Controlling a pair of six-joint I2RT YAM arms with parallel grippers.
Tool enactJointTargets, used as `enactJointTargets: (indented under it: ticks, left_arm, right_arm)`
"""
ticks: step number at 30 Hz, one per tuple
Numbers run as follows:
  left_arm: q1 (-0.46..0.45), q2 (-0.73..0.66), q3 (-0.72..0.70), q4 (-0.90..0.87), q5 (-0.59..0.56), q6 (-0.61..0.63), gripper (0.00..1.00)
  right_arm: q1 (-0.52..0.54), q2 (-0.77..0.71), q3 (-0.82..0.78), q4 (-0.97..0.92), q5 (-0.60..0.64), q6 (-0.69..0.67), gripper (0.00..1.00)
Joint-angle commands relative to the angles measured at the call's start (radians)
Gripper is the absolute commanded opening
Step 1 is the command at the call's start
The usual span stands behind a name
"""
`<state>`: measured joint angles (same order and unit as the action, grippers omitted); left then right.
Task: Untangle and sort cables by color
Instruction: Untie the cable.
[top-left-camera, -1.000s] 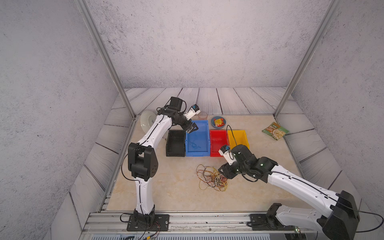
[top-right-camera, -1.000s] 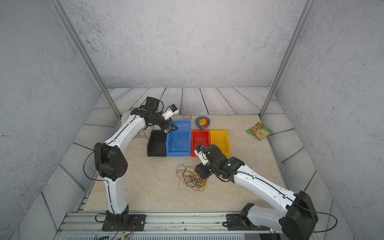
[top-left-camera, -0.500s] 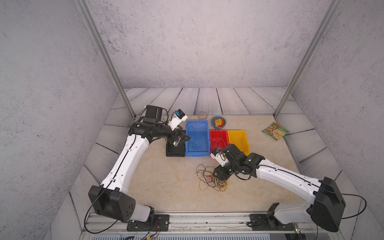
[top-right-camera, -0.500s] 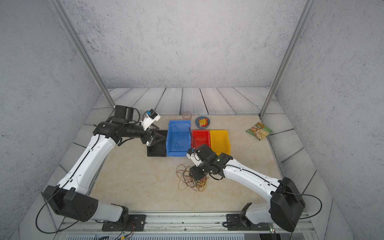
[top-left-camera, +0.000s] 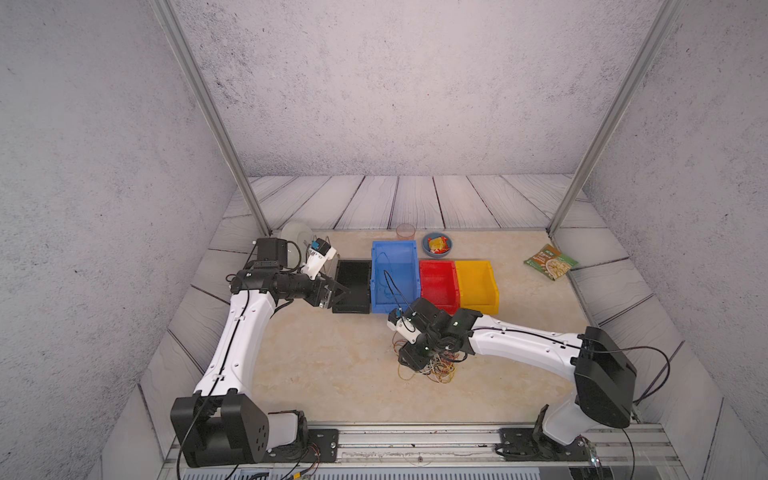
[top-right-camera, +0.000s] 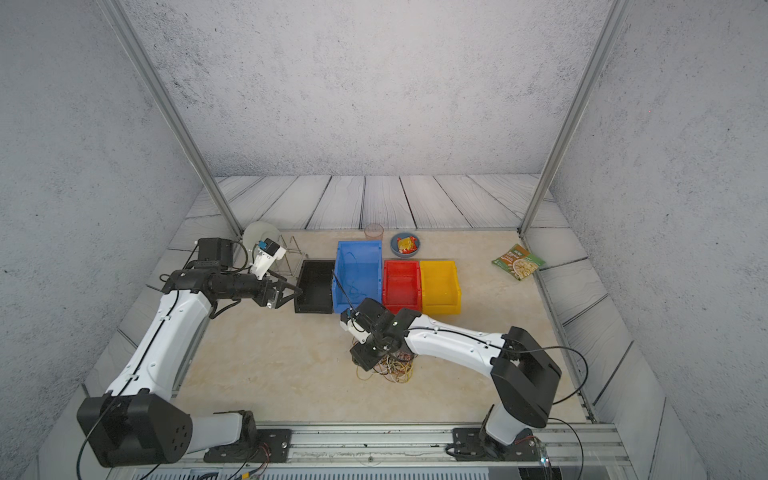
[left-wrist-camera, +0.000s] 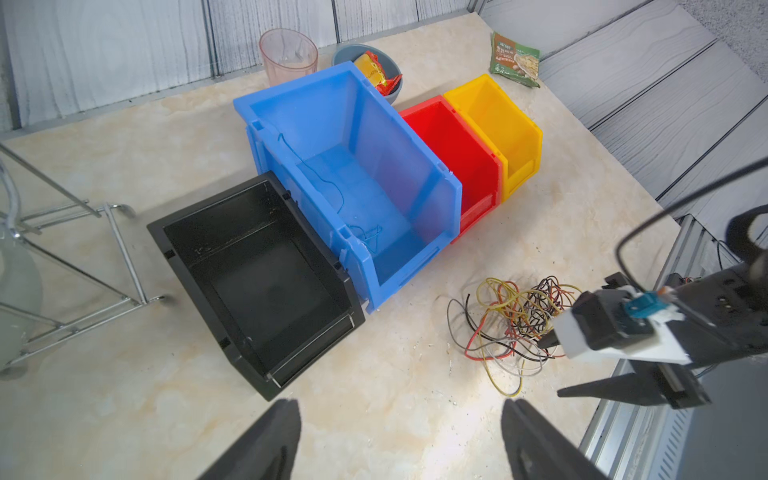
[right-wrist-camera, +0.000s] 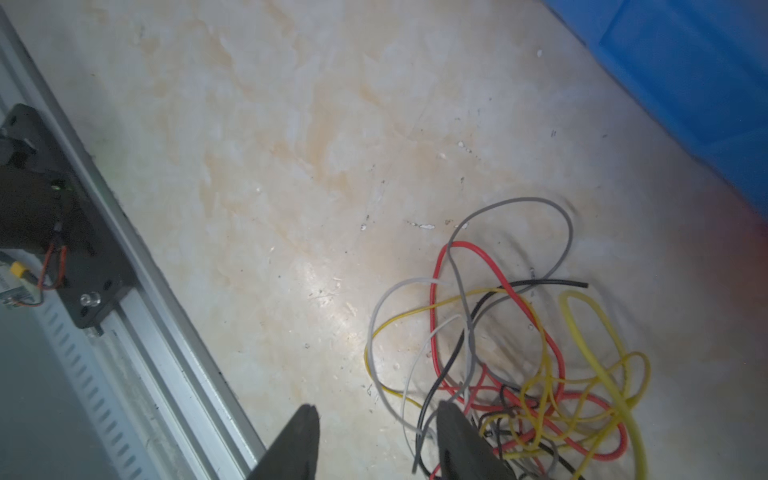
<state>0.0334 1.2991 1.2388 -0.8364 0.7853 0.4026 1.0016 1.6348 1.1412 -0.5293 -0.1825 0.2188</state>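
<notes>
Right gripper (right-wrist-camera: 376, 436) sits part-open astride grey and black strands of the cables (right-wrist-camera: 540, 374), pinching nothing yet; likely singling one out. Left gripper (left-wrist-camera: 399, 440) gapes empty, black bin (left-wrist-camera: 257, 270) just ahead.

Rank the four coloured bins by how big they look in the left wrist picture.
1. blue bin: clearly largest.
2. black bin: next, though nearness to the camera helps it.
3. red bin and yellow bin: look alike; both sit farther off and the blue bin hides part of the red, so unranked.
</notes>
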Motion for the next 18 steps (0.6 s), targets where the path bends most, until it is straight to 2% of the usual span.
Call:
enactJointTargets:
  ticks: [1,4,7,12,18]
  left_arm:
    - [0.020,-0.017,-0.029,-0.007,0.034,0.007,0.83]
    - [0.025,-0.023,-0.038,-0.012,0.039,0.018,0.83]
    - [0.025,-0.021,-0.041,-0.016,0.061,0.032,0.83]
    - [0.024,-0.016,-0.061,-0.010,0.103,0.045,0.82]
    - [0.017,-0.008,-0.054,-0.015,0.195,0.055,0.81]
  right_arm:
    - [0.003,0.074,0.049,0.004,0.020,-0.013,0.35]
    - [0.004,0.067,0.051,0.018,0.028,-0.013,0.14]
    - [0.003,0.032,0.037,0.032,0.043,-0.022,0.02]
    - [0.004,-0.011,0.043,-0.013,0.084,-0.037,0.00]
    - [0.001,-0.148,0.064,-0.067,0.111,-0.021,0.00]
